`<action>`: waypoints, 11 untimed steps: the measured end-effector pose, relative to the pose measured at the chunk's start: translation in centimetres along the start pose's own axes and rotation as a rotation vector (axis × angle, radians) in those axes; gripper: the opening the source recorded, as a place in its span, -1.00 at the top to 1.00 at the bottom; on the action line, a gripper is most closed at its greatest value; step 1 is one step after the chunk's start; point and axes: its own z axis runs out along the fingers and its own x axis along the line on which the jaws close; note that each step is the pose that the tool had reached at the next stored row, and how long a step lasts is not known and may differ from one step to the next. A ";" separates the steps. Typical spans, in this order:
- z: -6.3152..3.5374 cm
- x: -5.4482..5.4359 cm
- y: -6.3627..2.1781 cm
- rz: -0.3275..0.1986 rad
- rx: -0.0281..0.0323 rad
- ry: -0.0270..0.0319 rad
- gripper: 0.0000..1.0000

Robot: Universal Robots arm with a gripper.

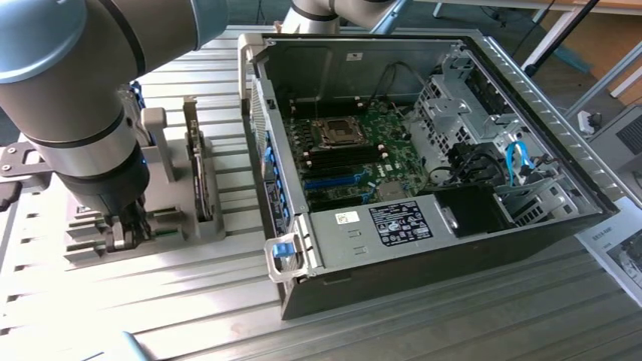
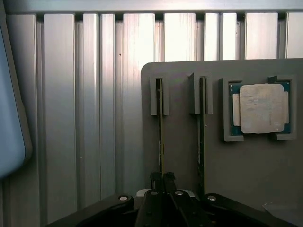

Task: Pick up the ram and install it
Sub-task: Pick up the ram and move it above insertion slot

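Claw (image 2: 162, 178) pinched closed on the edge of the ram (image 2: 160, 127); ram stands on edge in its slot in the grey holder (image 2: 180, 156); second stick (image 2: 200, 132) in the neighbouring slot; CPU (image 2: 259, 109) in a recess beside that; holder lies on the ribbed tabletop (image 2: 71, 118), to the exterior view's left of the open PC case (image 1: 422, 274), apart from it.
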 end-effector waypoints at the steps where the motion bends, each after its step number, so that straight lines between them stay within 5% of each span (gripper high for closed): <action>1: -0.13 0.0 0.00 0.000 0.0000 0.0000 0.76; 11: -2.04 0.1 0.00 0.000 0.0001 -0.0001 0.76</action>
